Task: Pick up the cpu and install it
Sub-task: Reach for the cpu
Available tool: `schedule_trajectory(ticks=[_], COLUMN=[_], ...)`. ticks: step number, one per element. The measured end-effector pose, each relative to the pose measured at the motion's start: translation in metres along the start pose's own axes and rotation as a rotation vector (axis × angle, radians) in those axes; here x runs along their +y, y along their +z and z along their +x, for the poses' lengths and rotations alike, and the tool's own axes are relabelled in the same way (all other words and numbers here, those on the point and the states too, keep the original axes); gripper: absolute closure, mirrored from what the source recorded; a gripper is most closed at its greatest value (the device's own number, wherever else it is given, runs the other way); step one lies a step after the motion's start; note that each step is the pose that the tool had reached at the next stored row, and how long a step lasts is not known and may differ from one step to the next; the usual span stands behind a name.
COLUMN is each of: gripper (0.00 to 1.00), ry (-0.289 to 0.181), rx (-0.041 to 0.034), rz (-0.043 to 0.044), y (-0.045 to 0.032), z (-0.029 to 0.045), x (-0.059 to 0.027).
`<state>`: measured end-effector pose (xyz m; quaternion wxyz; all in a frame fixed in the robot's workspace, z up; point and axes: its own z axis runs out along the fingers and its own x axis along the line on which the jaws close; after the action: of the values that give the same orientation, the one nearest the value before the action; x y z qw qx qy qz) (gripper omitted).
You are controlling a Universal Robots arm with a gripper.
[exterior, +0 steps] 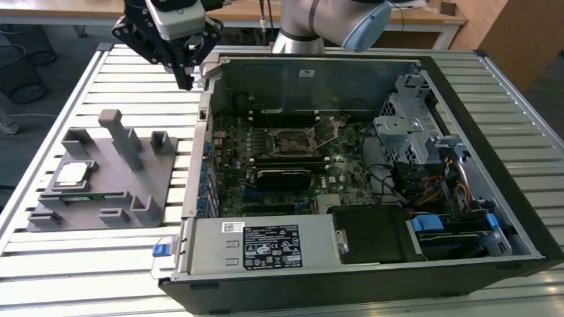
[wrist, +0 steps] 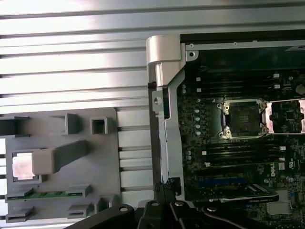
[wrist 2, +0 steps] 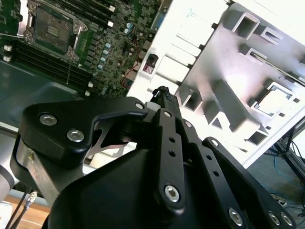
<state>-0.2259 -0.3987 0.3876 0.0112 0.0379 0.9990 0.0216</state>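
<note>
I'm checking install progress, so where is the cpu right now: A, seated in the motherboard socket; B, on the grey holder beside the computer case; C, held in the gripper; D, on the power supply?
B: the cpu lies on the grey holder, apart from the gripper, and the socket stands open.
</note>
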Motion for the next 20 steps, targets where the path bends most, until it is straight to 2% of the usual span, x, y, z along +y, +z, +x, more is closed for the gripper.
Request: schedule_trajectory(ticks=[20], gripper=[0.89], ry=[0.000], rx=[0.0001], rz=[0.0000], y=[0.0012], z=[0.0220], x=[-0.0018])
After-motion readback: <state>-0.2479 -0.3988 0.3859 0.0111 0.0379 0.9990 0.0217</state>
